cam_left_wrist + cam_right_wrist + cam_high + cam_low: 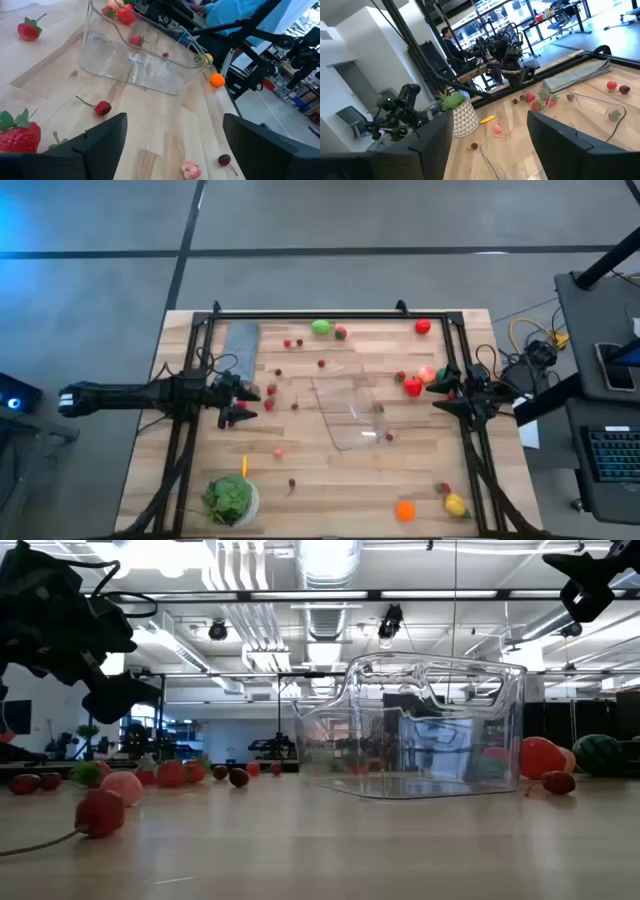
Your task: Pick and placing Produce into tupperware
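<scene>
Left gripper [237, 402], jaws wide and empty, has small red toy strawberries [272, 390] nearest, toward three o'clock, before the clear rectangular plastic tub [352, 410].

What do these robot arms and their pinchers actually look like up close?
Both arms are slim, dark and jointed, with black cables near their bases. The left gripper and right gripper each end in two broad, flat, matte-black fingers, angular rather than rounded.

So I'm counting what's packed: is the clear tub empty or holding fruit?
Looks empty: through the tupperware's clear walls the low view shows a bare floor, with berries scattered on the table outside it.
</scene>
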{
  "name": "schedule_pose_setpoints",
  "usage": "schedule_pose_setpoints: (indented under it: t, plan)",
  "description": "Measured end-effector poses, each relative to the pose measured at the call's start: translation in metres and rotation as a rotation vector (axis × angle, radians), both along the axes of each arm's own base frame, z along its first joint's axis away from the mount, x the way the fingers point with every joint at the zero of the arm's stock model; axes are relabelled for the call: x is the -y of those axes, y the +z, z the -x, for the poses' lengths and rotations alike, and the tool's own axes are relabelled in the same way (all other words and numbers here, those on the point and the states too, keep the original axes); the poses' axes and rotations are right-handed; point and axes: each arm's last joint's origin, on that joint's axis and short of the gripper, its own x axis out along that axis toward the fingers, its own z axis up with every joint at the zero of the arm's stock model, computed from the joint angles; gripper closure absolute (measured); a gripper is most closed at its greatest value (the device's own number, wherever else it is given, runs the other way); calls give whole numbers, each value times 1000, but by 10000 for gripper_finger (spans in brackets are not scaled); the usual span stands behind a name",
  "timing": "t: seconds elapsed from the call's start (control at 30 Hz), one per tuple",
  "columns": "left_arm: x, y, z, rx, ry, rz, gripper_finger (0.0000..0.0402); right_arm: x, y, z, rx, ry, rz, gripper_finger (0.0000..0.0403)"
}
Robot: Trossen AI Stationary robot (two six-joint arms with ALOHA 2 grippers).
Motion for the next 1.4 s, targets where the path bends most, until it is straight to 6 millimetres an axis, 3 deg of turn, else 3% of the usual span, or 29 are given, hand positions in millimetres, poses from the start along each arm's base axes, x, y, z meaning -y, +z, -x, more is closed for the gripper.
schedule_pose_setpoints:
  t: [1.4]
  plan:
    - [0, 0, 0, 0, 0, 0, 88, 0, 0, 0, 0, 0, 0, 159]
